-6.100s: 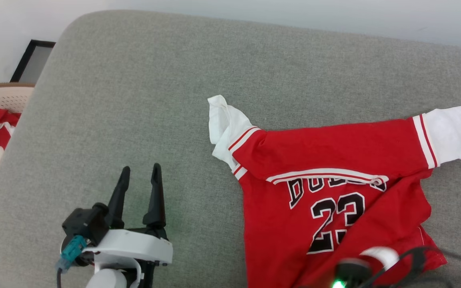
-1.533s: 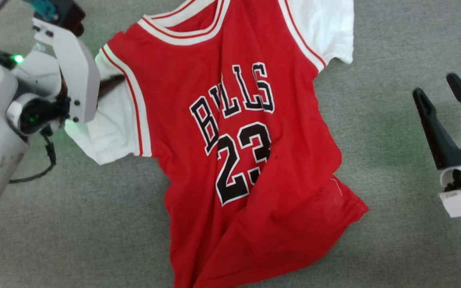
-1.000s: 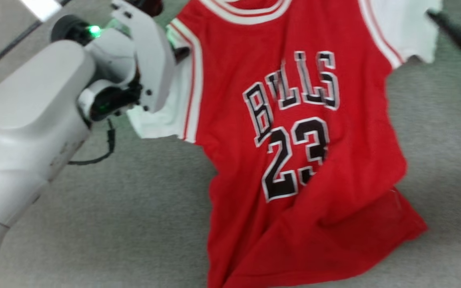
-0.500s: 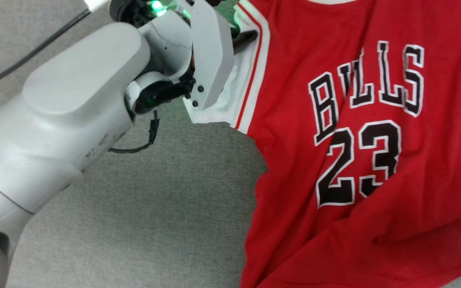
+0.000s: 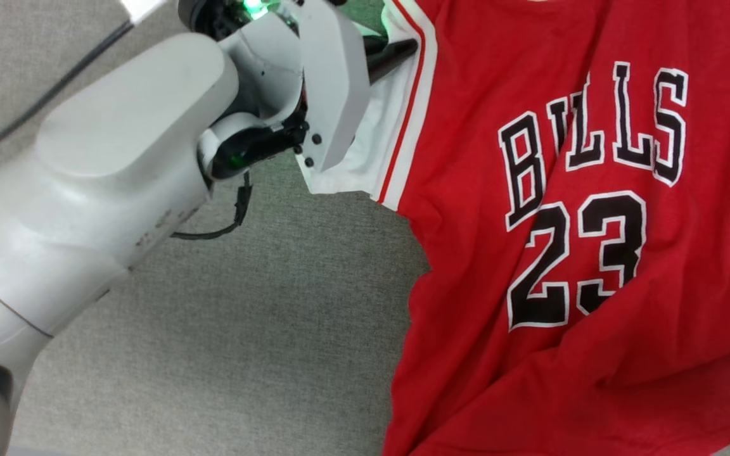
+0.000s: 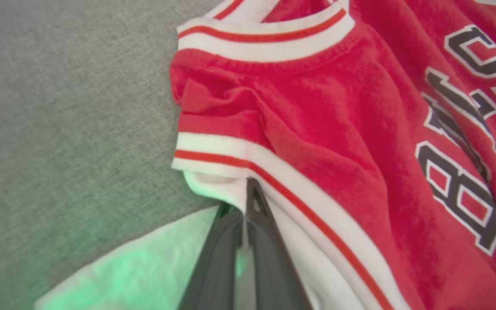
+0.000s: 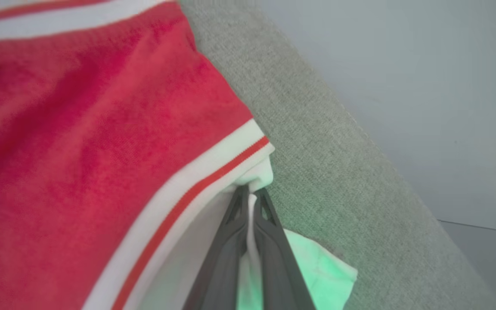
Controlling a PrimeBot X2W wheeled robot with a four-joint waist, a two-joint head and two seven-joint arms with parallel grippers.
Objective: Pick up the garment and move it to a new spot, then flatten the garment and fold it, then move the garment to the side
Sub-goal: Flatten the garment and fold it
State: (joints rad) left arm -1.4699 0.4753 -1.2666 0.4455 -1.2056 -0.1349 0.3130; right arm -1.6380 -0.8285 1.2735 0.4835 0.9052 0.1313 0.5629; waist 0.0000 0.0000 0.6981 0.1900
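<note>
Open room on the bare grey cushion (image 5: 244, 329) at left, left hand (image 6: 251, 189) pinching one white sleeve (image 5: 365, 158), red shirt (image 5: 466, 95) lying face up on the cushion, right hand (image 7: 250, 193) pinching the other sleeve (image 7: 187, 267) just beside the cushion's edge (image 7: 312, 99), pale wall (image 7: 403, 64) beyond.

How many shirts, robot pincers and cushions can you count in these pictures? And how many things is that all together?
red shirt: 1
pincers: 2, the left pincer and the right pincer, both pinching the shirt
grey cushion: 1
Total: 4
</note>
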